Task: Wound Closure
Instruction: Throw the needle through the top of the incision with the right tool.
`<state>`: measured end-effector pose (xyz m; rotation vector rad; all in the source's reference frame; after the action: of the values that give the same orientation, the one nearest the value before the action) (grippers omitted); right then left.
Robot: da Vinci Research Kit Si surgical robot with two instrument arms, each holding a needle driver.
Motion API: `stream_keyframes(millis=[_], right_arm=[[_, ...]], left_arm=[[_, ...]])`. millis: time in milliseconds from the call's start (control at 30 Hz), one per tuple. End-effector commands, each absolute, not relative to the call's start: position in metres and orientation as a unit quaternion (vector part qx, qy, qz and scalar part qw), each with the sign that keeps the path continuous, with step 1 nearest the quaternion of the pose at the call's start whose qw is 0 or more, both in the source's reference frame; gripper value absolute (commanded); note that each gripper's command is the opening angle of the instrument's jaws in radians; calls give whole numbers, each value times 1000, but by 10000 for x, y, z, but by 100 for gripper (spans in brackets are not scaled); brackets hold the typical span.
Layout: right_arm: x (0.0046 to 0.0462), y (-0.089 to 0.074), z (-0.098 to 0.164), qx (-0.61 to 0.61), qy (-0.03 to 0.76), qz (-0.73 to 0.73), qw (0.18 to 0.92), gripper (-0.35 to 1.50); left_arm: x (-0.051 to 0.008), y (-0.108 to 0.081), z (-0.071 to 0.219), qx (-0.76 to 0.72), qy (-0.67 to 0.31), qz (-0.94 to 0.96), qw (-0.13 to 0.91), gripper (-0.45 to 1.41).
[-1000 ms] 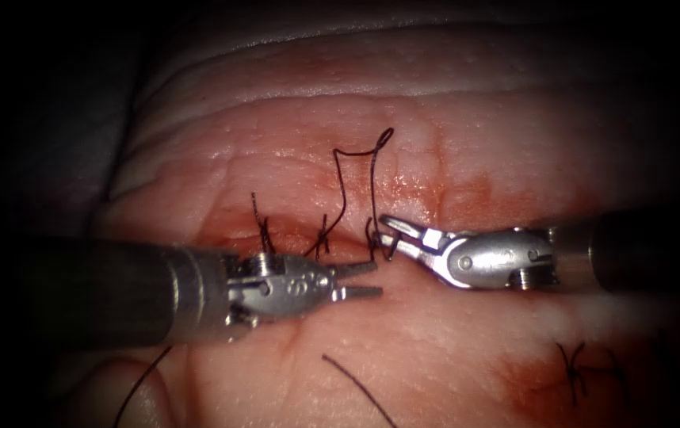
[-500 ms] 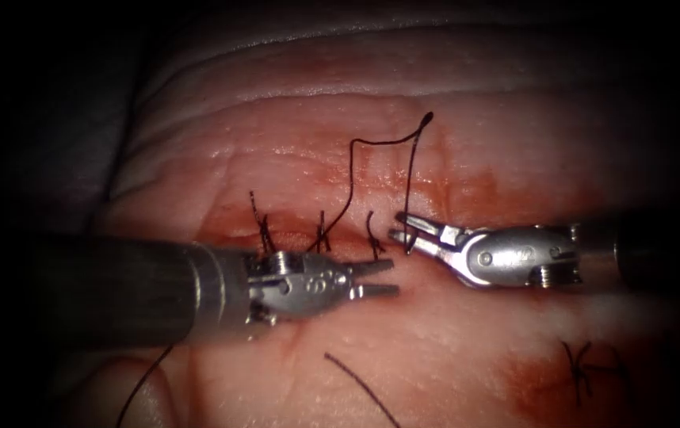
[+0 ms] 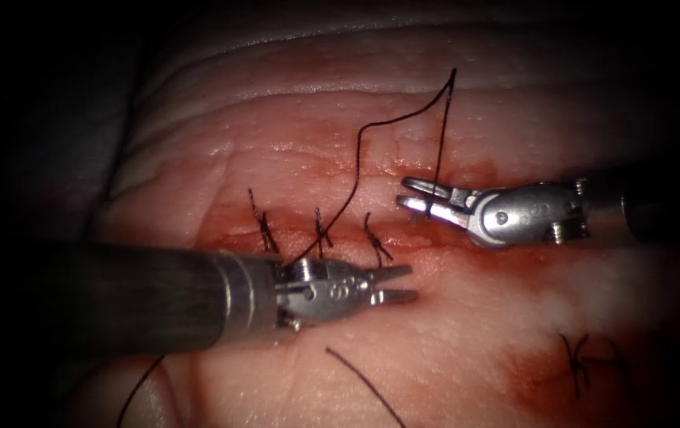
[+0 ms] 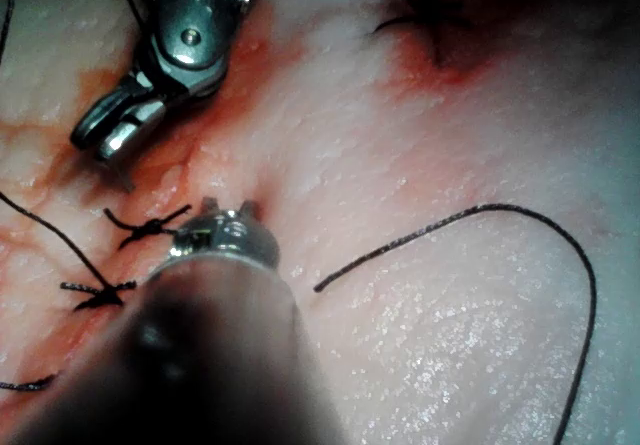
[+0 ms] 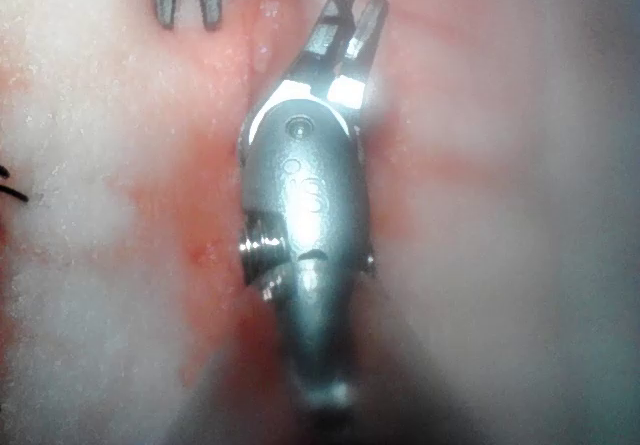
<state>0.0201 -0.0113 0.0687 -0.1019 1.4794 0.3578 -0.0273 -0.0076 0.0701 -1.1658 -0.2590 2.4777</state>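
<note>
Pink, wet tissue [image 3: 451, 333]; limp thin dark thread [image 3: 440, 143] clamped in right end effector [image 3: 415, 200]; left end effector [image 3: 403, 284] apart, empty.

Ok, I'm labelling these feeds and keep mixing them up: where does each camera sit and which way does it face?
Endoscope view: above and in front of the tissue, facing the stitched cut; left gripper open and empty, right gripper holding the thread.
Left wrist view: rides the left arm, looking along its shaft at the left gripper.
Right wrist view: rides the right arm, looking along its shaft at the right gripper.
Shared: the left wrist and endoscope views both show the right gripper.
</note>
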Motion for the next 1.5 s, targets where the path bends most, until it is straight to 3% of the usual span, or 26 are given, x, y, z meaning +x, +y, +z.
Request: stream_keyframes(millis=[33, 833, 1300, 1500], right_arm=[[206, -108, 695, -37, 674, 164, 719, -35], [221, -72, 689, 132, 673, 244, 686, -35], [223, -52, 684, 150, 668, 278, 674, -35], [219, -51, 682, 50, 683, 238, 688, -35]], left_arm=[[-277, -78, 710, -413, -95, 884, 195, 0], [-276, -85, 723, -396, -109, 893, 186, 7], [-275, -86, 723, -394, -110, 894, 184, 7], [-274, -86, 723, -394, -111, 894, 184, 9]])
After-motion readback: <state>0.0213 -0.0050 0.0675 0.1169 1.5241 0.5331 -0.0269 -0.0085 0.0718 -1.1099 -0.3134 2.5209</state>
